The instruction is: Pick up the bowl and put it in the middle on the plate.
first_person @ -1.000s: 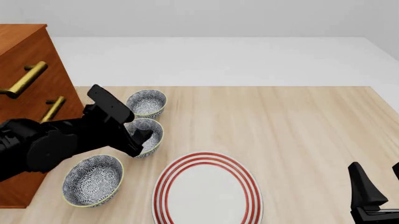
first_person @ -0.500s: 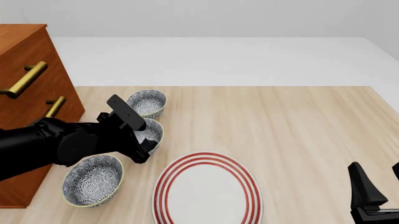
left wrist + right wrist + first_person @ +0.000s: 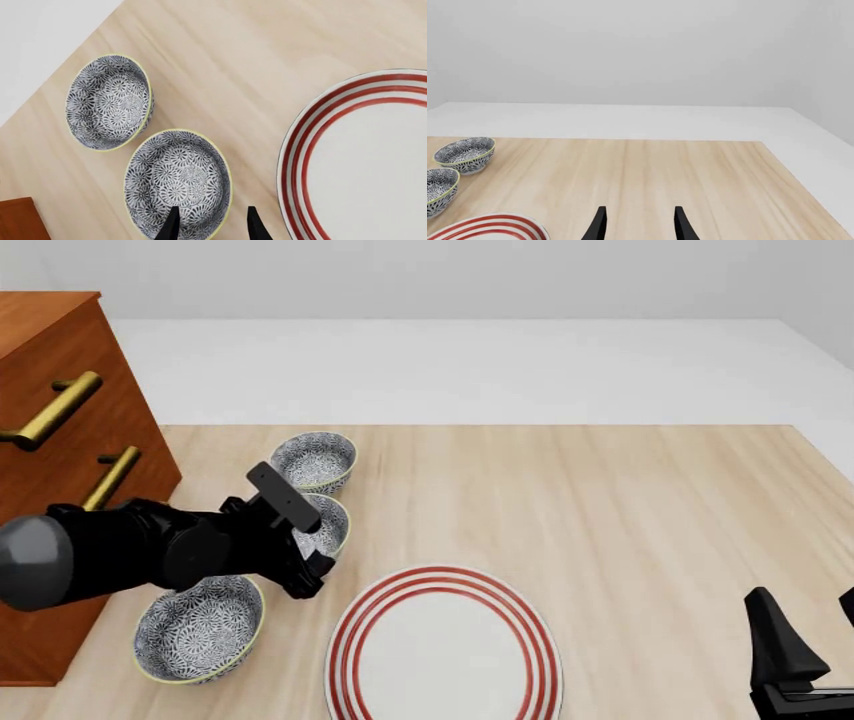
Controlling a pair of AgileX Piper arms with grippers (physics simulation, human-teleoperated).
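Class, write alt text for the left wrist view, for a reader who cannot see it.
Two open black jaws straddle the rim of a grey-blue floral bowl on a light wooden table. A matching second bowl sits just beyond it, and a white red-ringed plate lies alongside.

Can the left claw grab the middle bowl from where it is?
Probably yes. The left claw is open, its fingers either side of the middle bowl rim, nothing between; the plate sits clear beside it.

On the pale wooden surface (image 3: 627,510) a patterned far bowl (image 3: 315,461) sits near the back-left and a matching near bowl (image 3: 200,626) lies close to the front-left edge, both beside a brown wooden cabinet (image 3: 60,400) with two brass handles (image 3: 54,410) at the left.
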